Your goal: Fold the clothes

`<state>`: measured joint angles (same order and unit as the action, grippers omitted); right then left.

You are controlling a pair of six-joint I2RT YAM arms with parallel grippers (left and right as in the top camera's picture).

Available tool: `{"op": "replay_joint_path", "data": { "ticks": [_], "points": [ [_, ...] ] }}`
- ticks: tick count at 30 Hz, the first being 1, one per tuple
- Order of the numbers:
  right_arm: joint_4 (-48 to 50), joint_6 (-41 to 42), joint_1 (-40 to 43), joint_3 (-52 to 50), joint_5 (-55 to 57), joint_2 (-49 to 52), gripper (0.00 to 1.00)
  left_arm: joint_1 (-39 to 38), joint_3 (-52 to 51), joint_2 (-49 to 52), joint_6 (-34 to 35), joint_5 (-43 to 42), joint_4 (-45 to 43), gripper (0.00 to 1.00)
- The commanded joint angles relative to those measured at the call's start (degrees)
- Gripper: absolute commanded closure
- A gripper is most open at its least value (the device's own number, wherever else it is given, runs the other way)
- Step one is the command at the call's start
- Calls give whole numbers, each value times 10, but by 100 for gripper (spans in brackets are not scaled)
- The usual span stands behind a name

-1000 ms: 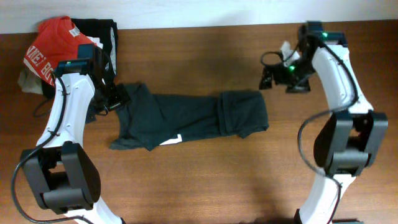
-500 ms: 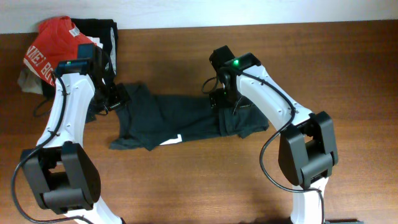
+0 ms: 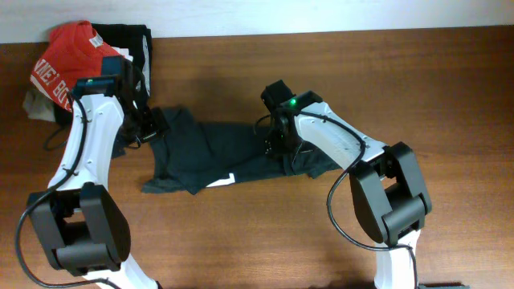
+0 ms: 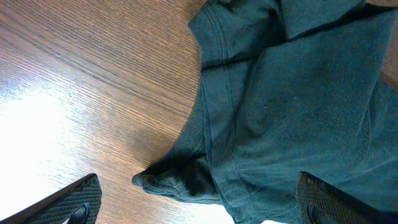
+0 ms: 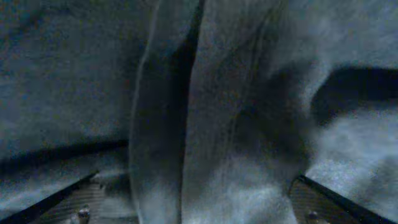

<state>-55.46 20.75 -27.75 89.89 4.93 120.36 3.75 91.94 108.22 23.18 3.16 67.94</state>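
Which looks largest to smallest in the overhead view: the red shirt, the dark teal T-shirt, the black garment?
From largest: dark teal T-shirt, red shirt, black garment. The last two are partly covered, so their order is unsure.

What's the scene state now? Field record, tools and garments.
T-shirt: dark teal, spread on table, right end folded over
left tool: open, over shirt's left edge, holding nothing
right tool: open, low over a fold, contact unclear
red shirt: back-left corner, bunched
black garment: beside red shirt
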Motion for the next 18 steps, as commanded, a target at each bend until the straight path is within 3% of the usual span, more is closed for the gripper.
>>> {"op": "replay_joint_path", "data": {
  "ticks": [1, 4, 8, 13, 18],
  "points": [
    [9, 8, -3, -19, 3, 0, 16, -2, -2, -2, 1, -4, 1, 1],
    [16, 8, 0, -18, 5, 0, 54, -2, -2, -2, 1, -4, 0, 1],
    [2, 8, 16, 4, 5, -5, 94, -2, -2, -2, 1, -4, 1, 1],
    [-54, 8, 18, 84, -7, -12, 96, -2, -2, -2, 1, -4, 1, 1],
    [-67, 8, 1, 118, -114, -12, 96, -2, -2, -2, 1, -4, 0, 1]
  ]
}}
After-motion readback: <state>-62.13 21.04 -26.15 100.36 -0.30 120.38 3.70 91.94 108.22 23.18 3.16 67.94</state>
